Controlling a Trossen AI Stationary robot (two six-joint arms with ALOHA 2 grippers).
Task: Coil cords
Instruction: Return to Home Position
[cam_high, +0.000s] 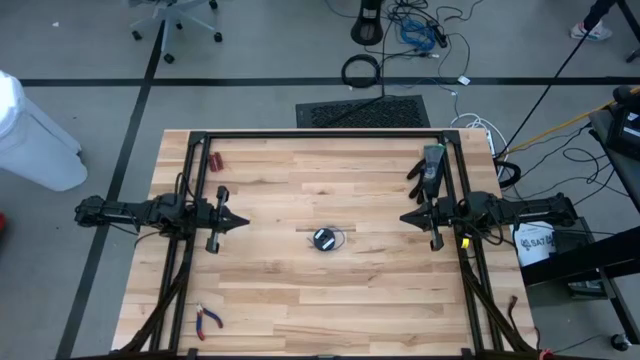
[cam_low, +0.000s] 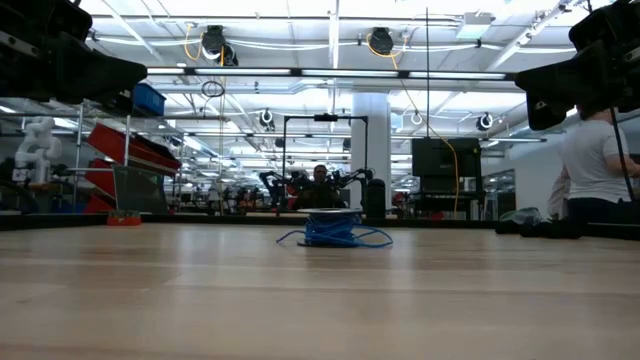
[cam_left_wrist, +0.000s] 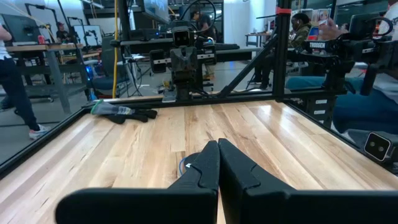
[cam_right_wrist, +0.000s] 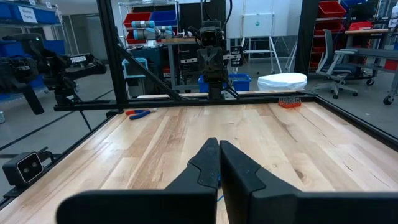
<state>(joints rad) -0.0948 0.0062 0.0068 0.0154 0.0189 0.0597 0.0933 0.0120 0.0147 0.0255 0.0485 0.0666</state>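
- in the middle of the tabletop (cam_high: 300, 300) lies the cord (cam_high: 323, 239), wound into one small round bundle, with one arm well away from it on each side.
- seen from table height, the bundle is a compact blue stack. a few thin loops or loose ends spread on the wood around its foot, and something pale and flat seems to sit on top, but i cannot tell what it is.
- i judge the coiling work to be finished: the cord is gathered in one place, and i see no other thin cord lying loose on the wood.
- what is left looks small to me. the arms only need to rest at their sides, and maybe the few loose loops at the foot of the bundle could be tucked in.
- the left gripper (cam_high: 240, 223) is at the left side of the tabletop and points toward the middle. in its own wrist view it is closed tight, the two tips pressed together, with nothing between them. it does not touch the cord.
- the right gripper (cam_high: 405, 217) is at the opposite side and faces the left one across the bundle. it is also fully closed and empty, and it is apart from the cord.
- both grippers hang above the wood, not on it, as far as the table-height view shows.
- a black glove (cam_high: 430, 168) lies beside the right arm, and small pliers (cam_high: 208, 318) lie in the corner on the left arm's side. both are far from the bundle.
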